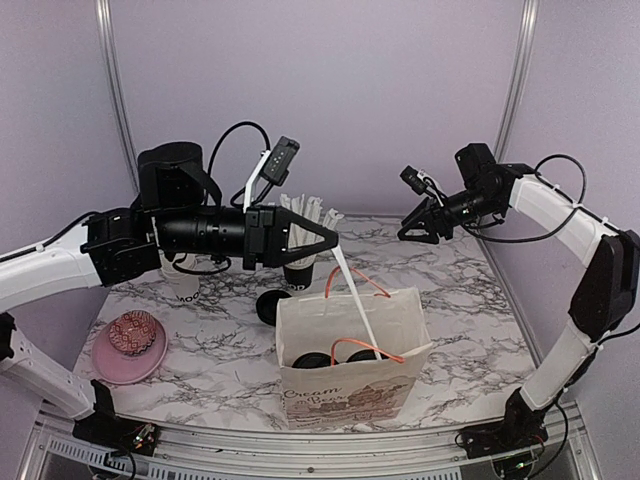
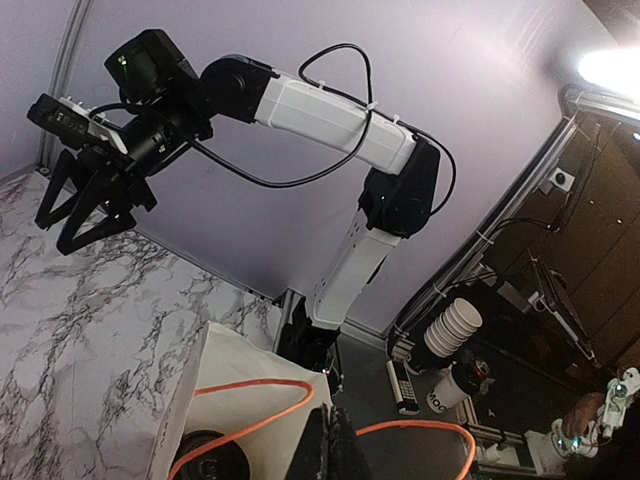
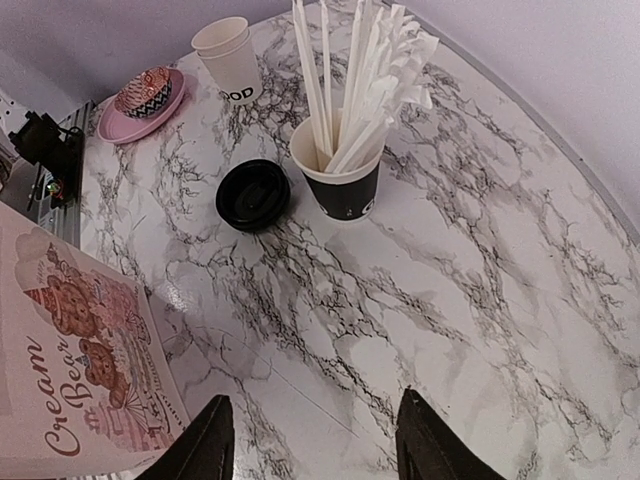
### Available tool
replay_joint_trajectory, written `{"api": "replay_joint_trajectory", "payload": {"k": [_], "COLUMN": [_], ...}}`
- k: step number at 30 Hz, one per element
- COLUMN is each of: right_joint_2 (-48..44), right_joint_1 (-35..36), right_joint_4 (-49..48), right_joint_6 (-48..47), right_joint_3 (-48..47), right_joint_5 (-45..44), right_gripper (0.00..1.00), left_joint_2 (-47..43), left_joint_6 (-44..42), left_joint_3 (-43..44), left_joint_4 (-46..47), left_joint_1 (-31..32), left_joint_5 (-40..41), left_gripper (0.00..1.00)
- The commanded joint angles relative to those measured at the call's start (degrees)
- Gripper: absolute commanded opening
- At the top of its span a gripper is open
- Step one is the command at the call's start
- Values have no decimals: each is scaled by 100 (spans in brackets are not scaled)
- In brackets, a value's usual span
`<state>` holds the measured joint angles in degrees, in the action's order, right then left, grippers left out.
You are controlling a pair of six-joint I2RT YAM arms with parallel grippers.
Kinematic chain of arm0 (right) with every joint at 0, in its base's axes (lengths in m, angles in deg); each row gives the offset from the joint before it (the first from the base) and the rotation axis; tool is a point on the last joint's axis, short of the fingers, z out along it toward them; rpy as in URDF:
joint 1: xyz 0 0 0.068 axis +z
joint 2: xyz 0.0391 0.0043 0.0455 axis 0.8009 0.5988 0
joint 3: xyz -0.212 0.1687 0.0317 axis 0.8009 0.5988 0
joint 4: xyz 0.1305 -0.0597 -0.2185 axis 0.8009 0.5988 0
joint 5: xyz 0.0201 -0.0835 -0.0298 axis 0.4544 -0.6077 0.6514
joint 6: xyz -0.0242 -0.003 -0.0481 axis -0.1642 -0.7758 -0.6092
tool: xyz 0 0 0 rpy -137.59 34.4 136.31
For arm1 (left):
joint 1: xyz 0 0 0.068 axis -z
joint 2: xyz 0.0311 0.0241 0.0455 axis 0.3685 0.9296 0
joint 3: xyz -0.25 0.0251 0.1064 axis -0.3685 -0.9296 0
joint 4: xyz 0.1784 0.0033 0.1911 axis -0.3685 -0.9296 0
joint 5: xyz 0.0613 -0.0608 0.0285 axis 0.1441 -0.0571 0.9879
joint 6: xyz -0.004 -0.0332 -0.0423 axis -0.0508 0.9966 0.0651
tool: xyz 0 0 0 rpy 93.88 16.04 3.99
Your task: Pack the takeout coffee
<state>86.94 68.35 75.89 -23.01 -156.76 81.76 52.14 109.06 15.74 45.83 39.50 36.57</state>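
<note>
- The left pincer [image 1: 333, 243] is pressed together on a white straw [image 1: 358, 300], above the paper bag [image 1: 350, 395]; the straw slants down from its tips into the bag's open mouth.
- The bag, white with orange handles [image 1: 352, 345], stands upright at the middle of the table's [image 1: 470, 300] near edge.
- One takeout coffee [image 1: 312, 360] sits inside the bag on its left and a second takeout coffee [image 1: 364, 354] beside it on the right. Only their black lids show.
- The right pincer [image 1: 415, 232] hangs spread and empty over the far right part of the table, well apart from the bag.
- A black cup of straws [image 3: 345, 180] stands toward the far edge, with a loose black lid [image 3: 253, 193] just beside it.
- A lidless white cup [image 3: 230, 60] stands at the left side, and a pink plate [image 1: 120, 370] lies near the near-left corner.
</note>
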Motion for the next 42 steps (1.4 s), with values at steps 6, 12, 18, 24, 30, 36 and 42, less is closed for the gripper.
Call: {"api": "replay_joint_trajectory", "payload": {"k": [6,12,18,24,30,36,42], "right_joint_2": [8,54,73,47,17,-56,-85], "right_joint_1": [-1,2,3,-6,-2,-1,-2], "right_joint_4": [-55,-47,-37,-45,-72,-86,-99], "right_joint_6": [-31,-43,-77,-113,-133,-133,-144], "right_joint_3": [-67,-122,-125,-71,-18,13,46], "right_joint_5": [-55,12,62,70,80,59,40], "right_gripper": [53,53,53,53,53,53,53], "left_joint_2": [955,780,-236,-84,645,1602,2139], "left_joint_6": [-362,-1829,-2306,-1618,-1252,-1083,-958], "left_joint_3": [286,1119,1270,1214,1072,1301,1396], "left_joint_4": [125,-2645,-3142,-3229,-2439,-1970,-1725], "left_joint_1": [471,620,504,-852,-2159,-2811,-3023], "left_joint_5": [-113,1142,3146,4693,4018,3031,2552], "left_gripper": [8,48,64,53,44,44,42]}}
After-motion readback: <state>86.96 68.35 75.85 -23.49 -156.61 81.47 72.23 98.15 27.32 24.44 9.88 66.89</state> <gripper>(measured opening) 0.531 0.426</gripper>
